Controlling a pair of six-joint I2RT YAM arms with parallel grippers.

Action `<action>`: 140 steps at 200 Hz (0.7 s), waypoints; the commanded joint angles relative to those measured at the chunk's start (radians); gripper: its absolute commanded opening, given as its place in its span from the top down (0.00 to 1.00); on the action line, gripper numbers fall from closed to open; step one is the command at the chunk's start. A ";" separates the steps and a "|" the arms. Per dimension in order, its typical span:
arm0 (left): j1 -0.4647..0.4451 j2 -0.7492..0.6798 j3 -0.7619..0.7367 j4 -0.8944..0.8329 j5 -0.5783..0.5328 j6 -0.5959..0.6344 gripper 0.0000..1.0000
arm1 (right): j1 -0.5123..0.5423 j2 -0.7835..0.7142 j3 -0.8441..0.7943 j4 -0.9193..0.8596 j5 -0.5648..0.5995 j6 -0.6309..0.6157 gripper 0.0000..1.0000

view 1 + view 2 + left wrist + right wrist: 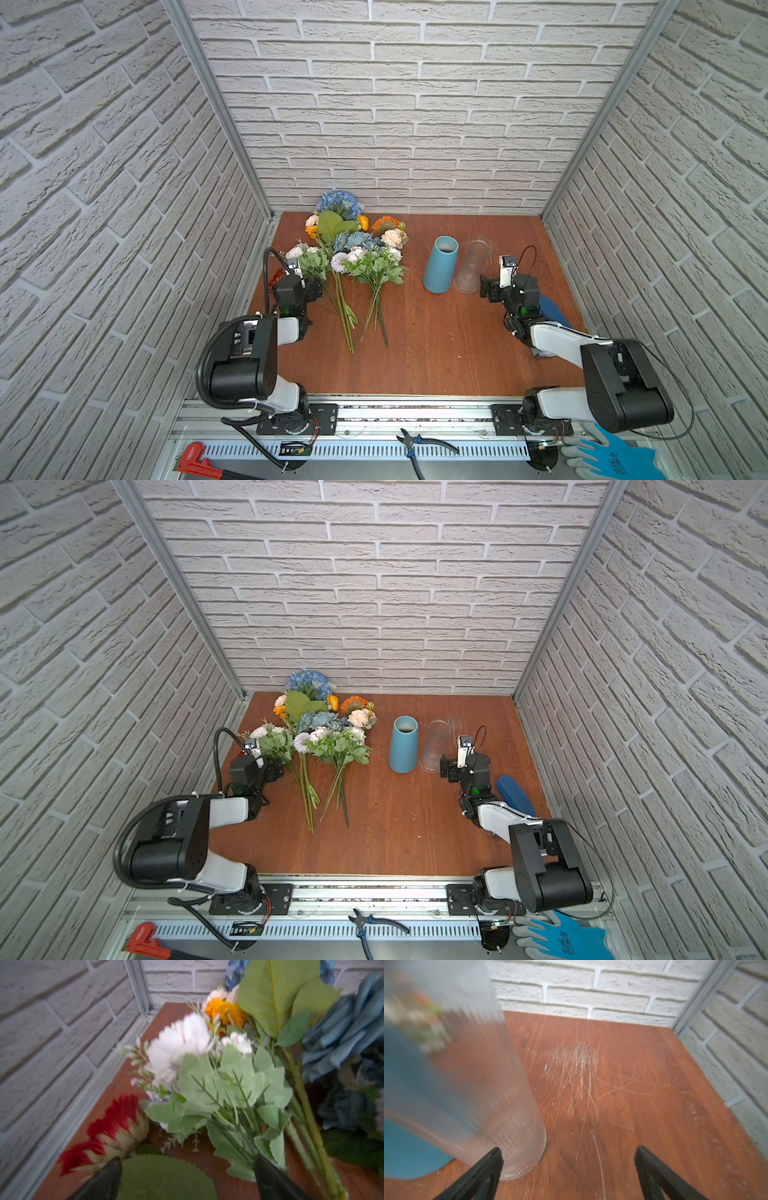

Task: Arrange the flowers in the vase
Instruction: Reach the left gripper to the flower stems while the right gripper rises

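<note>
The flowers point(349, 249) point(320, 729) lie in a heap at the back left of the table, stems toward the front: blue hydrangea point(338, 203), blue roses, white and peach blooms, orange daisy point(384, 224). A blue vase point(440, 266) point(403, 746) and a clear ribbed glass vase point(471, 268) point(477, 1084) stand side by side right of centre. My left gripper point(315, 288) point(188, 1158) is open beside the white bunch point(187, 1043), over a green leaf point(166, 1178). By the glass vase's base, my right gripper point(484, 286) point(568, 1149) is open, holding nothing.
A red flower point(108, 1132) lies by the left wall. A dark blue object point(555, 311) lies under the right arm. Brick walls close in three sides. Pliers point(419, 444), a red wrench point(195, 459) and a blue glove point(611, 457) lie on the front rail.
</note>
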 commanded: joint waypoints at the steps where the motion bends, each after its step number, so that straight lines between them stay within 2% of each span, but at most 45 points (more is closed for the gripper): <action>1: -0.004 -0.144 0.023 -0.055 -0.126 -0.069 0.02 | -0.003 -0.062 0.008 -0.112 0.088 0.020 0.00; 14: -0.004 -0.222 0.033 -0.112 -0.159 -0.118 0.02 | -0.004 -0.100 0.013 -0.174 0.106 0.039 0.00; 33: -0.010 -0.322 0.106 -0.335 -0.219 -0.219 0.02 | -0.001 -0.161 0.044 -0.318 0.108 0.071 0.02; 50: -0.022 -0.390 0.132 -0.473 -0.220 -0.327 0.03 | -0.002 -0.217 0.086 -0.474 0.130 0.128 0.02; 81: -0.067 -0.471 0.177 -0.686 -0.119 -0.442 0.08 | 0.000 -0.323 0.168 -0.753 0.152 0.213 0.02; 109: -0.129 -0.514 0.192 -0.829 0.164 -0.476 0.15 | 0.002 -0.413 0.238 -0.967 0.106 0.277 0.00; 140: -0.269 -0.558 0.190 -0.940 0.215 -0.494 0.17 | 0.007 -0.472 0.321 -1.139 -0.024 0.363 0.00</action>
